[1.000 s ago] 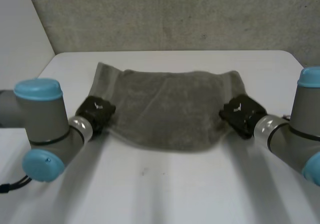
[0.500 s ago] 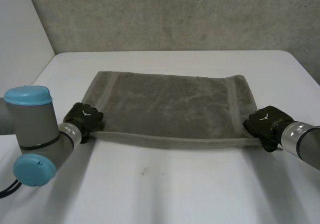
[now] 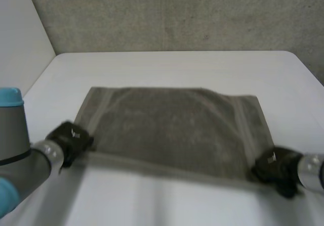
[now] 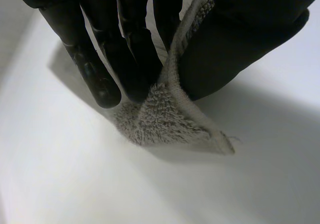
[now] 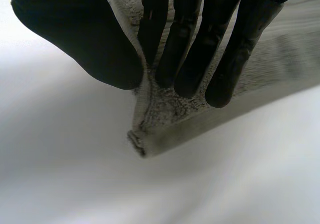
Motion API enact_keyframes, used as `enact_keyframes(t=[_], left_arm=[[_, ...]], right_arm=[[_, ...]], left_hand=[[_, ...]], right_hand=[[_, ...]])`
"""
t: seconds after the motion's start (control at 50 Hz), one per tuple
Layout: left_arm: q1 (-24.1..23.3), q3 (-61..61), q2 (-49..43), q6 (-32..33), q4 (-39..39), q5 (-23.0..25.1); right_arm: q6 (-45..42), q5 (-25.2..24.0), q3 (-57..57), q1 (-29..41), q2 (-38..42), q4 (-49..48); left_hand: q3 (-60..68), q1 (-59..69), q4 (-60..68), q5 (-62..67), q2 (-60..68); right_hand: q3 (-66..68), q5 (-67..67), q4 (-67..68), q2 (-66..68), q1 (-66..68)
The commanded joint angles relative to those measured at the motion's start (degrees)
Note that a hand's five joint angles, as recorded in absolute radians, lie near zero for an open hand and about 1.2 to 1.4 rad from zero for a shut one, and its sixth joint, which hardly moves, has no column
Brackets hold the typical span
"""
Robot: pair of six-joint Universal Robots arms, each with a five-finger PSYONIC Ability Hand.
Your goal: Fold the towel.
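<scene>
A grey-brown towel (image 3: 172, 127) is stretched out over the white table (image 3: 172, 66), its near edge lifted between my two hands. My left hand (image 3: 68, 139) pinches the near left corner of the towel (image 4: 170, 119) between its fingers (image 4: 100, 78) and thumb. At the near right corner my right hand (image 3: 276, 168) does the same: in the right wrist view the towel's corner (image 5: 160, 124) sticks out below the fingers (image 5: 190, 48) and thumb that clamp it.
A rough grey wall (image 3: 172, 13) rises behind the table's far edge. Bare white table lies beyond the towel and in front of its near edge.
Both hands have drawn the near edge toward the camera and farther apart. The towel went from sagging and bunched to stretched flat and wide.
</scene>
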Motion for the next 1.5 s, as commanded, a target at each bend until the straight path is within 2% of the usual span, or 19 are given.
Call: enact_keyframes(t=[0.02,0.2,0.32,0.42,0.52,0.64,0.78,0.8,0.82,0.84,0.86,0.9,1.0,1.1,1.16,1.22,1.34,1.38,1.5], left_arm=[[0.55,-0.68,3.82,3.59,-13.3,0.48],[0.46,6.71,1.27,2.8,-2.56,1.09],[-1.21,17.61,-7.17,-2.91,3.33,0.92],[-2.35,30.5,-17.6,-7.39,6.83,0.74],[-2.88,41.39,-25.95,-7.57,7.46,0.3],[-2.97,50.38,-34.22,-7.48,7.63,0.56],[-2.97,54.96,-39.34,-6.96,9.13,0.65],[-2.97,55.23,-40.21,-6.87,9.13,0.57],[-2.97,55.23,-40.82,-6.78,9.21,0.39],[-2.97,55.23,-40.83,-6.78,9.21,0.39],[-2.97,55.32,-41.18,-6.78,9.21,0.48],[-2.97,55.23,-41.18,-6.7,9.48,0.48],[-3.67,55.14,-39.86,-7.05,10.09,0.3],[-4.9,53.82,-36.08,-7.66,9.92,0.13],[-4.99,49.18,-31.0,-7.84,9.83,0.13],[-5.08,47.14,-29.05,-7.92,9.74,0.21],[-4.72,38.7,-23.78,-12.58,10.18,1.0],[-4.02,36.87,-21.85,-17.48,10.18,1.44],[-1.38,36.07,-21.41,-22.87,10.18,3.47]], right_arm=[[-9.34,-2.12,-0.84,-4.96,-2.03,9.78],[-1.51,-2.48,-9.46,-4.43,0.69,-2.55],[5.69,-0.99,-16.93,-1.18,7.72,-10.81],[9.47,4.01,-22.9,3.12,14.56,-22.38],[10.0,5.96,-26.68,4.79,20.1,-32.32],[9.56,6.4,-31.25,6.29,25.9,-37.61],[9.03,6.22,-34.95,6.38,30.4,-38.94],[9.03,6.31,-35.47,6.64,31.09,-39.63],[9.12,6.48,-35.83,6.9,31.54,-40.51],[9.12,6.49,-35.83,6.9,31.54,-40.52],[9.12,6.57,-35.83,6.99,31.72,-41.47],[9.29,7.1,-35.83,6.99,31.63,-42.09],[10.18,7.54,-34.16,7.08,29.26,-42.01],[14.31,6.92,-30.03,6.64,23.1,-41.75],[20.18,6.66,-25.12,6.2,16.36,-40.26],[21.6,6.4,-23.17,6.2,14.23,-38.32],[24.06,2.0,-17.11,3.04,10.62,-25.14],[24.15,-0.88,-12.83,-0.2,10.1,-21.37],[24.15,-5.2,-6.56,-3.73,8.87,-23.12]], left_hand=[[10.4,13.49,10.29,11.42,10.29],[10.4,13.49,10.29,11.42,10.29],[10.4,13.49,10.29,11.42,10.29],[10.4,13.49,10.29,11.42,10.29],[10.4,13.49,10.29,11.42,10.29],[10.4,13.49,10.29,11.42,10.29],[10.4,13.49,10.29,11.42,10.29],[-6.9,-3.8,-7.0,-5.88,-7.01],[-33.22,-30.12,-33.32,-32.2,-33.33],[-33.48,-30.38,-33.58,-32.46,-33.59],[-51.13,-48.04,-51.24,-50.11,-51.24],[-57.14,-54.05,-57.25,-56.12,-57.25],[-57.03,-53.94,-57.14,-56.01,-57.14],[-56.86,-53.77,-56.97,-55.84,-56.97],[-56.53,-53.43,-56.63,-55.51,-56.64],[-56.36,-53.26,-56.46,-55.34,-56.47],[-56.19,-53.1,-56.3,-55.17,-56.3],[-56.36,-53.26,-56.46,-55.34,-56.47],[-57.03,-53.94,-57.14,-56.01,-57.14]], right_hand=[[12.07,13.59,11.7,12.7,24.89],[12.07,13.59,11.7,12.7,24.89],[12.07,13.59,11.7,12.7,24.89],[12.07,13.59,11.7,12.7,24.89],[12.07,13.59,11.7,12.7,24.89],[12.07,13.59,11.7,12.7,24.89],[9.27,10.79,8.9,9.9,22.09],[-22.2,-20.68,-22.57,-21.57,-9.39],[-51.33,-49.81,-51.69,-50.7,-38.51],[-51.62,-50.1,-51.99,-50.99,-38.8],[-57.93,-56.41,-58.3,-57.3,-45.11],[-57.93,-56.41,-58.3,-57.3,-45.11],[-57.93,-56.41,-58.3,-57.3,-45.11],[-57.93,-56.41,-58.3,-57.3,-45.11],[-57.93,-56.41,-58.3,-57.3,-45.11],[-57.93,-56.41,-58.3,-57.3,-45.11],[-57.93,-56.41,-58.3,-57.3,-45.11],[-57.93,-56.41,-58.3,-57.3,-45.11],[-54.31,-52.79,-54.68,-53.68,-41.5]])
